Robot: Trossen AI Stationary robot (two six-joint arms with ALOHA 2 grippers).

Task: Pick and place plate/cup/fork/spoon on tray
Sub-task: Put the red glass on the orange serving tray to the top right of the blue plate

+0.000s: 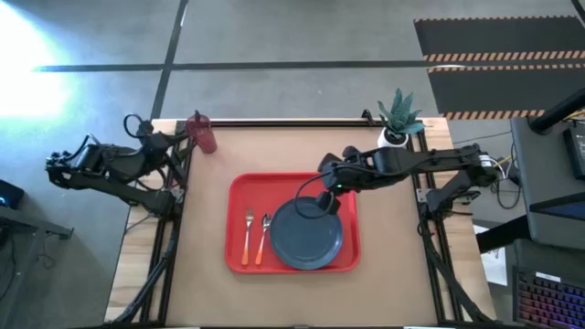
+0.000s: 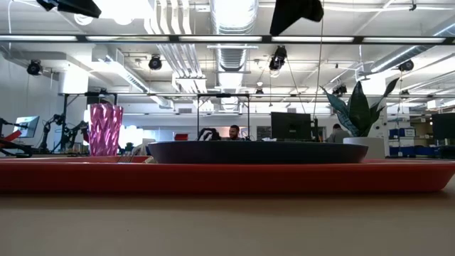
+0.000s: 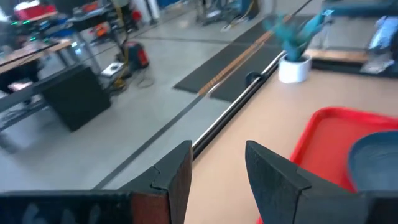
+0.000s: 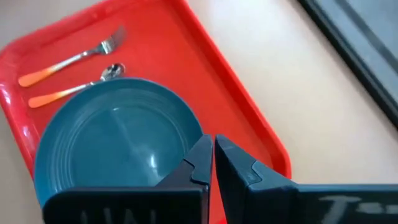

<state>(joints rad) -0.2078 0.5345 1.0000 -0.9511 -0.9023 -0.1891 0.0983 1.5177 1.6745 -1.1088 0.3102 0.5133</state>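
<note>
The red tray point(image 1: 242, 192) lies mid-table. On it rest the blue-grey plate point(image 1: 306, 233), the fork point(image 1: 248, 236) and, beside it, the spoon point(image 1: 262, 238), whose bowl end touches the plate's rim in the right wrist view point(image 4: 111, 71). The dark red cup point(image 1: 202, 133) stands upright at the table's far left corner. My right gripper point(image 4: 213, 155) is shut and empty, raised above the plate's far rim point(image 1: 325, 178). My left gripper point(image 3: 217, 168) point(image 1: 183, 139) is open and empty, raised beside the cup. A dark red patch beside one of its fingers point(image 3: 149, 208) may be the cup.
A white pot with a green plant point(image 1: 398, 119) stands at the table's far right corner. Bare tabletop lies around the tray on all sides. In the low view the plate point(image 2: 256, 151) sits low in the tray point(image 2: 213, 178), and the cup point(image 2: 105, 128) rises behind it.
</note>
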